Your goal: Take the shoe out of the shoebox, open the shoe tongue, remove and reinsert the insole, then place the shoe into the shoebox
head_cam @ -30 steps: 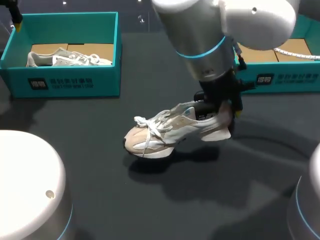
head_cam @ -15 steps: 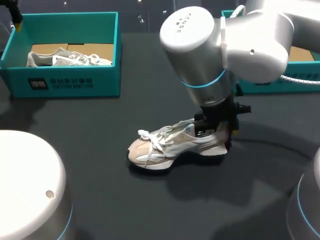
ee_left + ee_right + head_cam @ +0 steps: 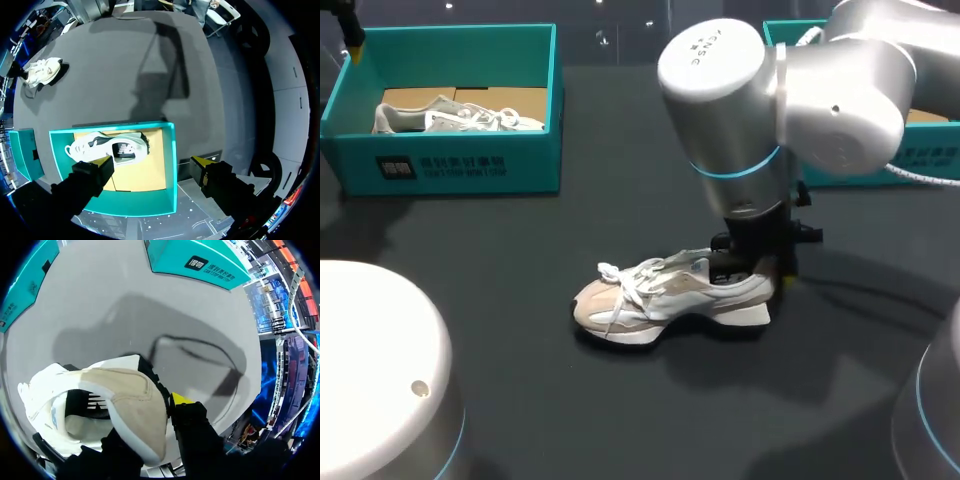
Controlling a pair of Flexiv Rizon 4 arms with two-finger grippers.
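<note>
Starting at ten o'clock on the dark table (image 3: 540, 400): note a teal left shoebox (image 3: 440, 165), open-topped, with a pale second shoe (image 3: 455, 117) lying on its side on the cardboard floor inside. Turn to the left wrist view for the left gripper (image 3: 152, 162) — fingers spread wide, nothing between them, poised above that box with the second shoe just ahead of the tips. From the head view, get only one yellow tip of it, at the box's far corner.

Moving toward centre, find the shoe (image 3: 670, 295) held upright just over the table, outside both boxes, toe toward nine o'clock, heel toward three. Cream and beige upper, white laces, thick white sole, a touch of light blue on the side. From the head view, read the laces, toe and outer side. From the right wrist view, get instead the tan suede heel and the dark opening of the shoe, seen from behind.

At the heel, find the right gripper (image 3: 760, 268) under the right arm (image 3: 790, 90), coming in from two o'clock — pinching the shoe's heel, one yellow-tipped finger (image 3: 180, 399) pressed against the outside, the other out of sight behind the heel.

Farther on at two o'clock, spot the teal right shoebox (image 3: 930, 160), largely hidden behind that arm.
</note>
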